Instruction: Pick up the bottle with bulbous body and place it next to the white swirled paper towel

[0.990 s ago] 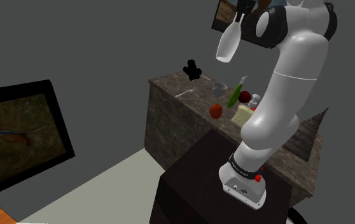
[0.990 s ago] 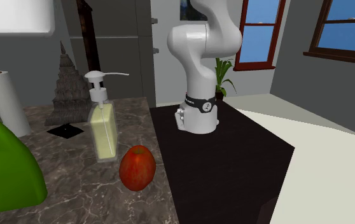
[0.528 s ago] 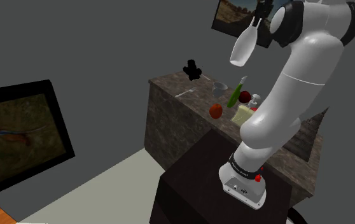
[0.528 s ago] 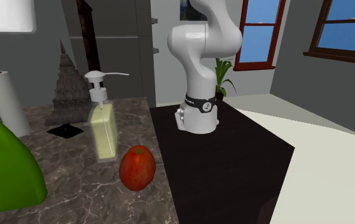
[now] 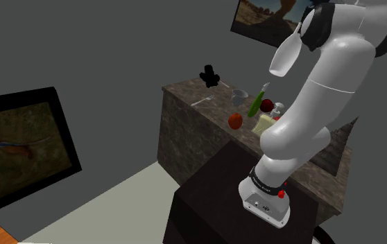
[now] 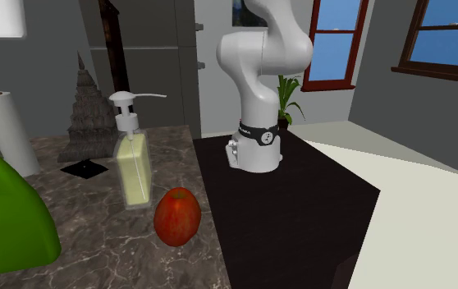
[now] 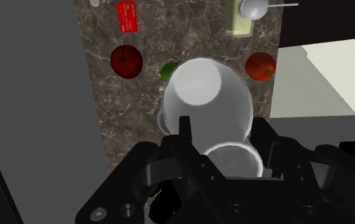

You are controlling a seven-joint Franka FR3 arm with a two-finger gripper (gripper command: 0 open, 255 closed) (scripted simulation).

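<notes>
paper towel (image 6: 4, 131): far left of second exterior view, on counter (image 6: 96, 238) | bottle (image 5: 286, 59): upper right of shoulder view, high over counter, carried rightward across frame in the last second | gripper (image 7: 224, 133): clamped on bottle's neck | stage: mid-transfer, set-down pending

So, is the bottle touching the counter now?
Apart. The shoulder view shows the white bottle hanging high above the counter, grey wall between them.
</notes>
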